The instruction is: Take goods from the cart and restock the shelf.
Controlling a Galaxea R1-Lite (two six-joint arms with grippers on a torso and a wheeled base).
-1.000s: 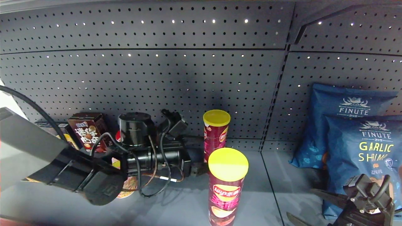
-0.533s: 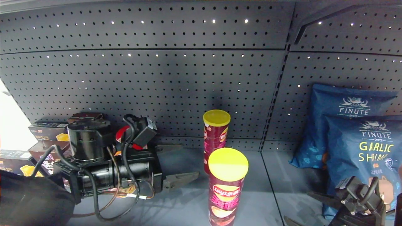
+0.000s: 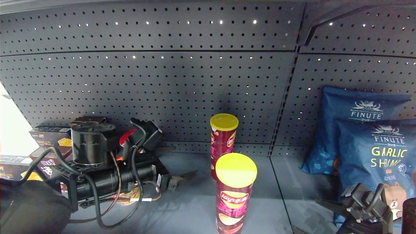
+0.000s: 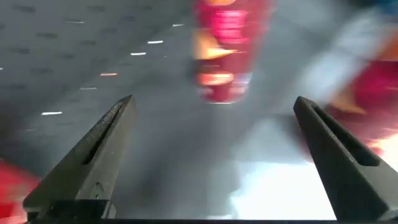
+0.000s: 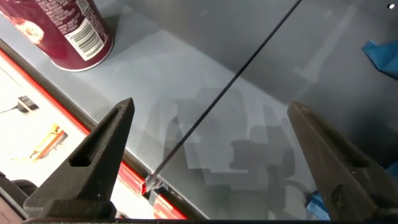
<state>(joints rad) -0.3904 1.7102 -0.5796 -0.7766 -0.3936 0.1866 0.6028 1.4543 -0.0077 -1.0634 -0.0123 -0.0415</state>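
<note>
Two red chip cans with yellow lids stand on the grey shelf (image 3: pixel 195 208), one at the back (image 3: pixel 223 139) and one in front (image 3: pixel 235 191). My left gripper (image 3: pixel 185 160) lies low over the shelf to their left, open and empty, a short gap from the cans. In the left wrist view its fingers (image 4: pixel 93 162) spread wide, with the rear can (image 4: pixel 224 50) blurred beyond them. My right gripper (image 3: pixel 312 217) is at the shelf's front right, open and empty. Between its fingers (image 5: pixel 93 155) I see bare shelf, with the front can (image 5: pixel 68 31) off to one side.
Blue snack bags (image 3: pixel 373 146) lean against the pegboard back wall (image 3: pixel 162 81) at the right. Dark snack boxes (image 3: pixel 48 136) are stacked at the far left behind my left arm. A red strip (image 5: pixel 93 137) marks the shelf's front edge.
My left gripper has drawn back to the left, away from the rear can, still open. My right gripper has sunk slightly lower at the frame's edge. The cans have not moved.
</note>
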